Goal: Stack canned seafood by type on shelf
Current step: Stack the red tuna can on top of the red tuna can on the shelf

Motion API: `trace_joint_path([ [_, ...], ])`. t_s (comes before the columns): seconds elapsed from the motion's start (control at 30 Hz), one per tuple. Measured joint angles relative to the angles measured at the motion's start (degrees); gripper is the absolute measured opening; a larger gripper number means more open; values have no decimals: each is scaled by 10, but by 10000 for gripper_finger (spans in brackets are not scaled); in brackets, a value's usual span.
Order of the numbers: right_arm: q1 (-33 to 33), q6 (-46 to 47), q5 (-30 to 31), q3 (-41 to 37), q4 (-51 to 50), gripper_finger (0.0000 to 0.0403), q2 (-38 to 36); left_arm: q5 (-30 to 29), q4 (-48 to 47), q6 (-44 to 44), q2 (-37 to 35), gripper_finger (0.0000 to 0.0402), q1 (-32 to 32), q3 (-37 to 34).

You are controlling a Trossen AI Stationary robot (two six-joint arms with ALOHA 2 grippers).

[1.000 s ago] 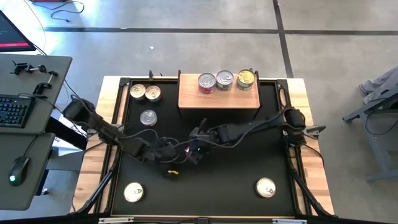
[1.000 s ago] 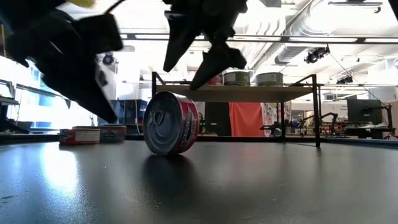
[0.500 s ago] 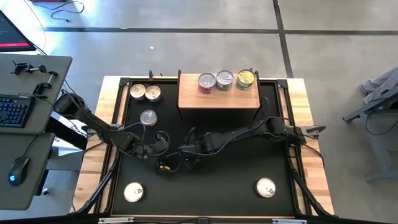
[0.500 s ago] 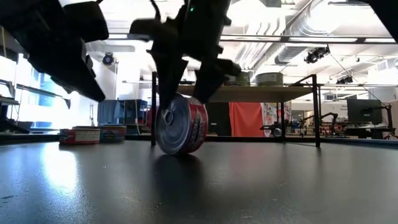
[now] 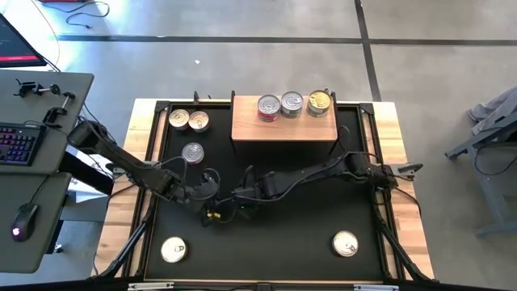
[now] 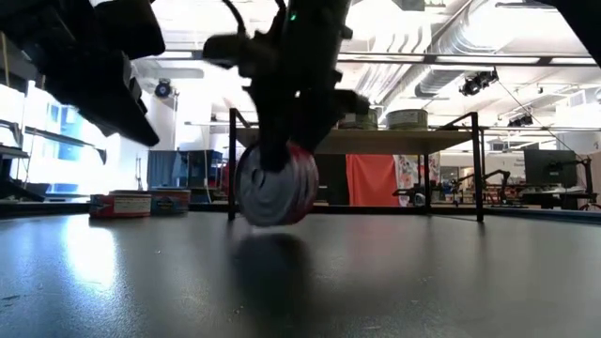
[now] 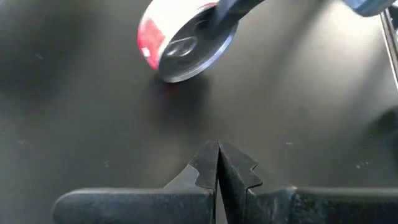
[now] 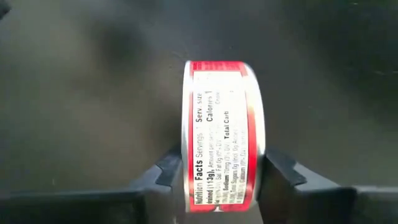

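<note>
**Q:** Right gripper (image 8: 219, 174) — what is it doing?

**A:** Its two dark fingers (image 8: 171, 167) pinch a red-labelled can (image 8: 219, 134) across the two flat faces. The can is held on edge just above the black mat (image 5: 291, 226), near the middle of the table, just in front of the shelf (image 5: 283, 129).

**Q:** How should the grip go from here?

**A:** In my judgement the pads should sit square on the lid and base before lifting higher, since a can on its rim may roll or twist out. It then needs turning flat and setting beside or on the red can (image 5: 268, 107) at the shelf's left end.

**Q:** And the left gripper (image 7: 217, 163)?

**A:** Pressed together, empty, hovering just beside the can.

**Q:** What else is on the table?

**A:** Three cans line the back of the shelf. Three more cans (image 5: 189, 121) sit left of it, and two gold-lidded cans (image 5: 174, 250) lie near the front edge.

**Q:** The room?

**A:** Grey concrete floor, a desk with a keyboard (image 5: 18, 144) at the left, and bright ceiling lights beyond.
</note>
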Motion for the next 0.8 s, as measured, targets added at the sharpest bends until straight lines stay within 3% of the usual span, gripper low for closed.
trace_joint_path([
  [0.27,-7,-49,10,3,-107,118,-93,8,-30,49,-119,0,38,1],
  [0.4,-25,-30,22,-61,-118,118,-174,-13,-64,40,-178,0,45,1],
  [0.5,-35,21,19,-150,-87,118,-263,-27,-75,32,-208,0,46,1],
  [0.6,-41,104,-1,-269,40,118,-366,-35,-71,35,-222,0,47,1],
  [0.7,-46,155,-3,-386,291,118,-465,-36,-66,56,-224,0,52,1],
  [0.8,-56,212,58,-476,475,118,-532,-37,-64,64,-222,0,62,1],
])
